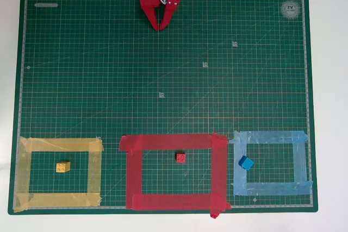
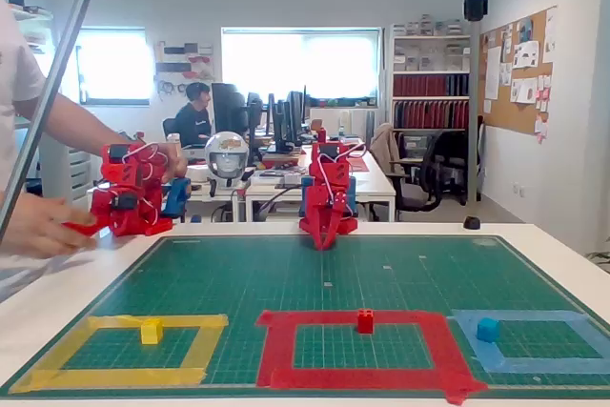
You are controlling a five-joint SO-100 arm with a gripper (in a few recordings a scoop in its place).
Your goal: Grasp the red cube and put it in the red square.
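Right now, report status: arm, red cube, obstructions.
Red gripper parked at mat's far edge, jaws shut, empty. Small studded red cube sits inside red tape square. Nothing lies between them.

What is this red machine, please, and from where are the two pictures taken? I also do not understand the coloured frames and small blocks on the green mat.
The red machine is a small robot arm; its claw is the pointed tip, closed and holding nothing, resting at the far edge of the green cutting mat.

One picture is taken from straight above. The other is taken from the front of the table, looking toward the arm, with an office behind it.

On the mat are three tape outlines, each with a small block inside. The red cube sits inside the red square, near its upper strip. The yellow cube is in the yellow tape outline. The blue cube lies inside the light blue tape outline, close to its left strip as seen from above.
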